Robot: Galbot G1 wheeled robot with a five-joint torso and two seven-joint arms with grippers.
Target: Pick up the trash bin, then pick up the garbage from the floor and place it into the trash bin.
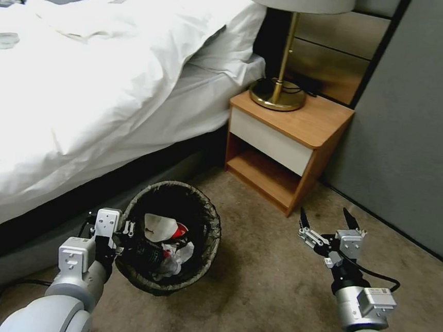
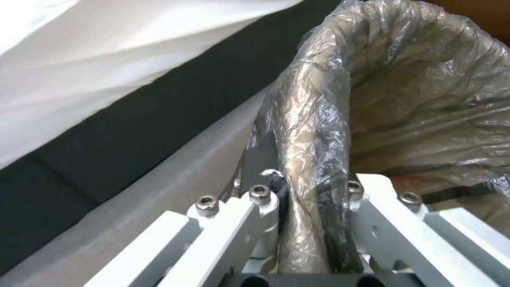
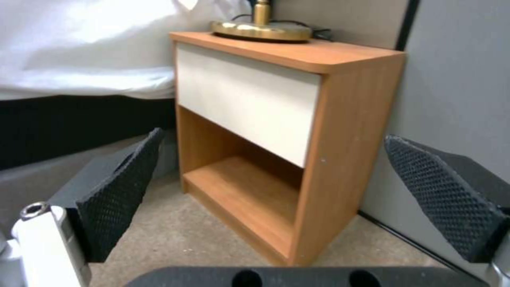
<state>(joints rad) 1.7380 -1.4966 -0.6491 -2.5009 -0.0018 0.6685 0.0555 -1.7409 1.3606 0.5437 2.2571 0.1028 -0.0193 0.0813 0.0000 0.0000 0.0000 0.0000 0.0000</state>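
The trash bin (image 1: 177,186), lined with a dark bag folded over its rim, is beside the bed on the left. My left gripper (image 1: 122,237) is shut on its near-left rim. In the left wrist view the fingers (image 2: 260,199) pinch the bag-covered rim (image 2: 318,119) between them. The garbage (image 1: 166,241), white crumpled paper, a red-and-white wrapper and a dark green piece, lies inside the bin. My right gripper (image 1: 325,216) hangs open over the floor (image 1: 269,273) near the nightstand, with nothing between its black pads (image 3: 119,191).
A wooden nightstand (image 1: 292,120) with a white drawer and an open lower shelf (image 3: 250,191) stands ahead, a brass lamp (image 1: 279,93) on top. The bed with its white duvet (image 1: 85,71) runs along the left. A grey wall (image 1: 416,126) closes the right side.
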